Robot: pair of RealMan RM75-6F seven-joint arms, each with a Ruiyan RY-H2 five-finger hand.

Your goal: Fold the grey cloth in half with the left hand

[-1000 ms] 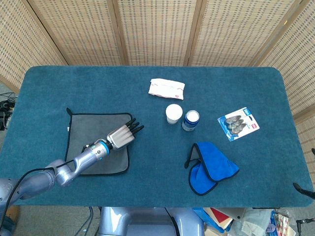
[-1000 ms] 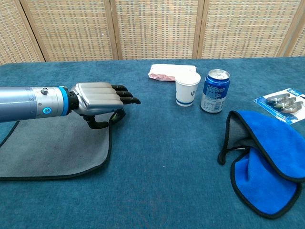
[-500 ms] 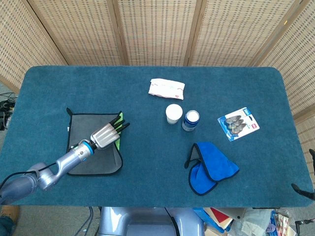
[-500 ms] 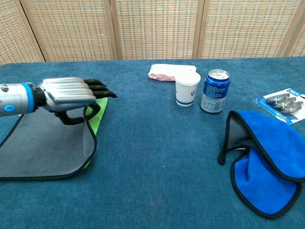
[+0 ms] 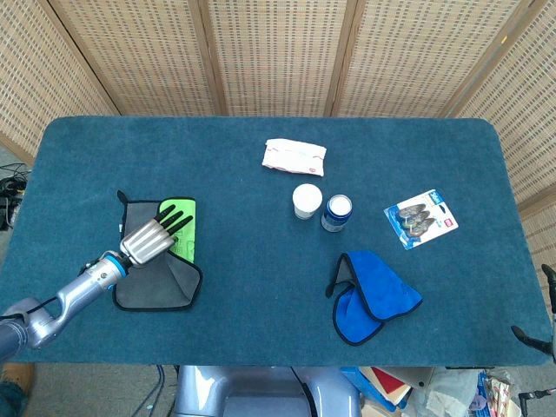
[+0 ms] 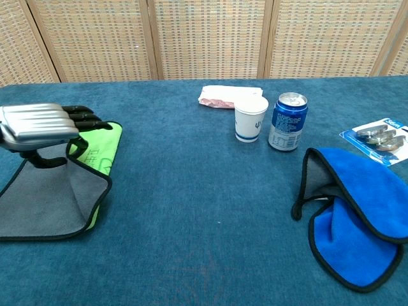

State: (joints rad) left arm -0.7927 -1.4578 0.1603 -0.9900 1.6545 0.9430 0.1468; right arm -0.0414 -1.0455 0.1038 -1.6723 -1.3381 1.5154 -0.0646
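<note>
The grey cloth [image 5: 156, 276] lay near the table's [image 5: 261, 191] left edge, its right side lifted and turned over so the green underside [image 6: 99, 152] showed. The fold looked about halfway through; next the raised edge would need carrying across and laying flat. The left hand [image 5: 149, 240] pinched that edge, the other fingers [image 6: 86, 116] nearly straight. The right hand was only partly in view.

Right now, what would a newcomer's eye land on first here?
Probably the left hand at the table's left side, holding up the edge of the grey cloth so its bright green underside shows. Next, the crumpled blue cloth at front right, and the white cup beside the blue can mid-table.
</note>
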